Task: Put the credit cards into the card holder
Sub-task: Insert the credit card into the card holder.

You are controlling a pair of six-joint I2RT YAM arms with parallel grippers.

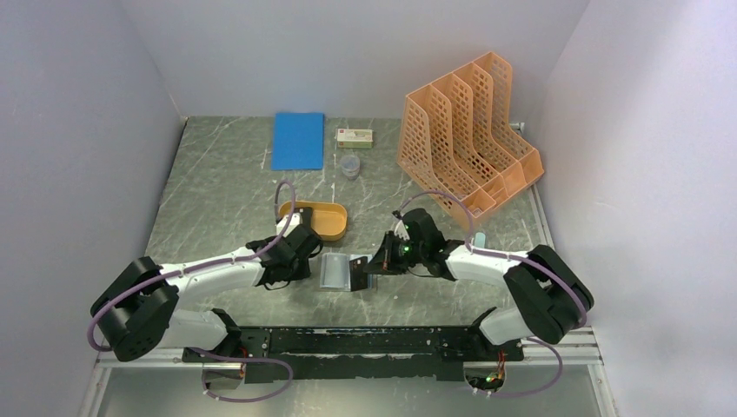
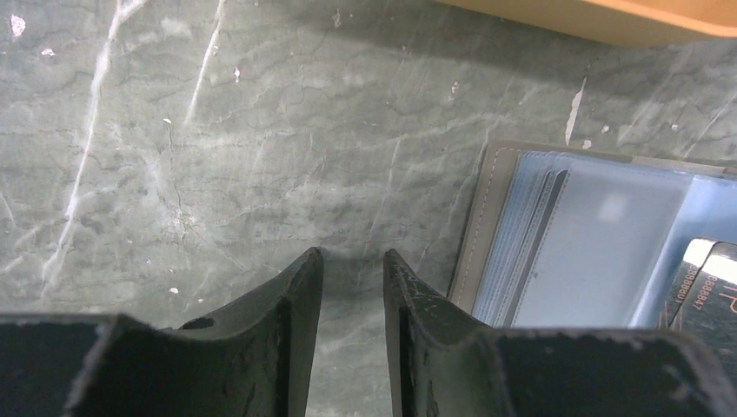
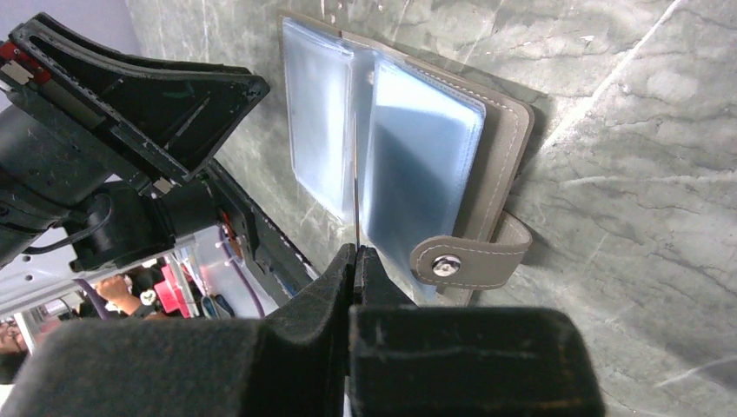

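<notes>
I'm looking down at the grey marbled table [image 1: 226,200], with the orange file rack [image 1: 465,139] standing at the far right. The blue notebook [image 1: 297,141] lies flat at the far edge, and the orange oval tray [image 1: 315,221] sits nearer the middle, just beyond my left arm's wrist.

Both arms reach in towards the centre of the near side. The card holder [image 1: 334,271] lies there, between the two grippers, opened flat on the table. From the right wrist I see its grey cover [image 3: 502,148], the clear bluish sleeves fanned open, and the strap [image 3: 465,261] with its metal snap pointing towards my fingers.

My left gripper [image 2: 352,256] hangs low over bare table just beside the holder's left edge [image 2: 487,226]. Its fingers [image 2: 295,295] stand partly apart with nothing between them. I can't tell whether the nearer finger touches the cover.

My right gripper [image 3: 355,254] is pinched tight on a credit card [image 3: 356,195]. I see it edge-on as a thin dark line running up between two sleeves. The left wrist view shows the same dark card [image 2: 708,282] at the holder's right side, with pale printed digits on it.

Smaller still, at the far edge: a little box [image 1: 355,135] and a small clear cup [image 1: 349,165] just in front of it
</notes>
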